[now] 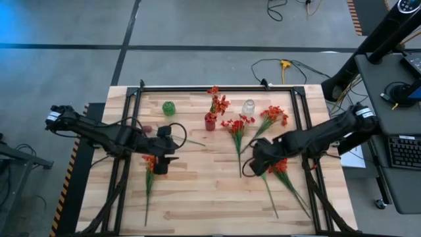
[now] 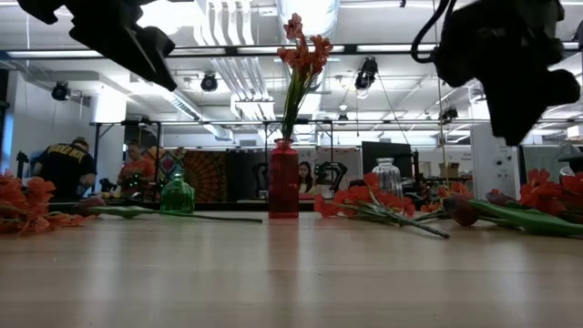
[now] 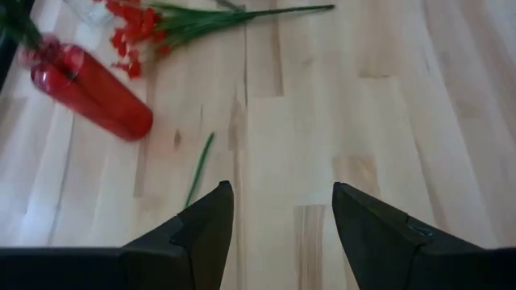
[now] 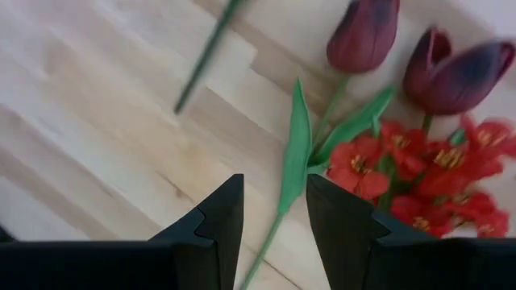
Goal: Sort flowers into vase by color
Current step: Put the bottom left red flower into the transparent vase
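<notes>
A red vase [image 1: 210,122] [image 2: 283,179] stands upright near the table's far middle and holds orange-red blooms [image 1: 218,103] [image 2: 306,53]. A green vase [image 1: 169,108] stands to its left, a clear vase [image 1: 248,107] to its right. Loose flowers lie flat on the wood: a maroon tulip and an orange-red bunch beside my left gripper, two bunches [image 1: 237,125] [image 1: 273,116] near the vases, and a bunch of maroon tulips [image 4: 364,32] and red blooms [image 4: 403,171] under my right arm. My left gripper [image 1: 170,157] [image 3: 282,221] is open above bare wood. My right gripper [image 1: 255,164] [image 4: 274,211] is open, its fingers well above a green stalk [image 4: 292,165].
A black frame [image 1: 197,88] runs along the table's far edge and down both sides. Long green stalks [image 1: 291,192] trail toward the near right corner. Bare wood [image 1: 204,197] fills the near middle. People and equipment show in the room beyond the table.
</notes>
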Robot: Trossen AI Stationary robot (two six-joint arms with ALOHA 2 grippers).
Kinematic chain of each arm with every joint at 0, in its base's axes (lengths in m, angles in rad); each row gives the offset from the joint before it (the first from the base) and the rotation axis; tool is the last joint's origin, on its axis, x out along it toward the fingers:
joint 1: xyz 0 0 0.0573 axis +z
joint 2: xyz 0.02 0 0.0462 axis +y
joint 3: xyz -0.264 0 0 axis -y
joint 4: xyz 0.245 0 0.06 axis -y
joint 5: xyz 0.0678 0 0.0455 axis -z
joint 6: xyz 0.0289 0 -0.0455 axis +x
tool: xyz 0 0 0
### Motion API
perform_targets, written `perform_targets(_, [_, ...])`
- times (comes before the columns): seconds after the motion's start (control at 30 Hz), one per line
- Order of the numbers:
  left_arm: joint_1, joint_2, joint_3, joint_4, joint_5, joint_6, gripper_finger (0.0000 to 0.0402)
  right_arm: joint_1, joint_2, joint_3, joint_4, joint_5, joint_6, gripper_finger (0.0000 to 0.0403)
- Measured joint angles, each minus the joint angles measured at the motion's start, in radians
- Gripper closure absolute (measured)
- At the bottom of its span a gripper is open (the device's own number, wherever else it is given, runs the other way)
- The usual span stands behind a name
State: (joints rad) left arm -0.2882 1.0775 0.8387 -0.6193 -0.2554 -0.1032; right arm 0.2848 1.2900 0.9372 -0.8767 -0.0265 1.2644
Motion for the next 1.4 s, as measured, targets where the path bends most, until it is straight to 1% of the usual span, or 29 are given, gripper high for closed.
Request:
perform_targets(0.13, [-0.013, 0.0, -0.005, 0.022, 0.003, 0.016, 0.0207, 0.019, 0.062, -0.001, 0.014, -0.005, 0.034, 0.0269])
perform_targets(0.27, [-0.02, -0.002, -0.049, 0.086, 0.004, 0.016, 0.0207, 0.01, 0.105, -0.001, 0.026, -0.023, 0.025, 0.0246])
perform_targets(0.43, [-0.02, -0.009, -0.124, 0.174, 0.003, 0.014, 0.0207, 0.009, 0.151, -0.001, 0.03, -0.008, 0.018, 0.0213])
perform_targets(0.53, [-0.02, -0.018, -0.149, 0.193, -0.002, 0.012, 0.0207, -0.001, 0.181, -0.001, 0.031, 0.0, 0.018, 0.0202])
perform_targets(0.6, [-0.02, -0.021, -0.152, 0.193, -0.026, 0.006, 0.0207, -0.011, 0.204, -0.002, 0.031, 0.0, 0.014, 0.02])
perform_targets(0.83, [-0.02, -0.056, -0.153, 0.192, -0.073, 0.008, 0.0207, -0.045, 0.266, -0.002, 0.115, -0.027, -0.035, 0.02])
perform_targets(0.9, [-0.02, -0.065, -0.153, 0.183, -0.102, 0.008, 0.0207, -0.059, 0.285, -0.002, 0.114, -0.026, -0.04, 0.02])
perform_targets(1.07, [-0.02, -0.082, -0.153, 0.146, -0.123, -0.007, 0.0207, -0.079, 0.324, -0.002, 0.105, -0.028, -0.053, 0.0204])
perform_targets(1.23, [-0.02, -0.084, -0.153, 0.121, -0.129, -0.018, 0.0207, -0.081, 0.346, 0.0, 0.105, -0.036, -0.062, 0.0223])
perform_targets(1.4, [-0.02, -0.084, -0.153, 0.121, -0.13, -0.015, 0.0207, -0.087, 0.341, -0.001, 0.108, -0.03, -0.071, 0.0264])
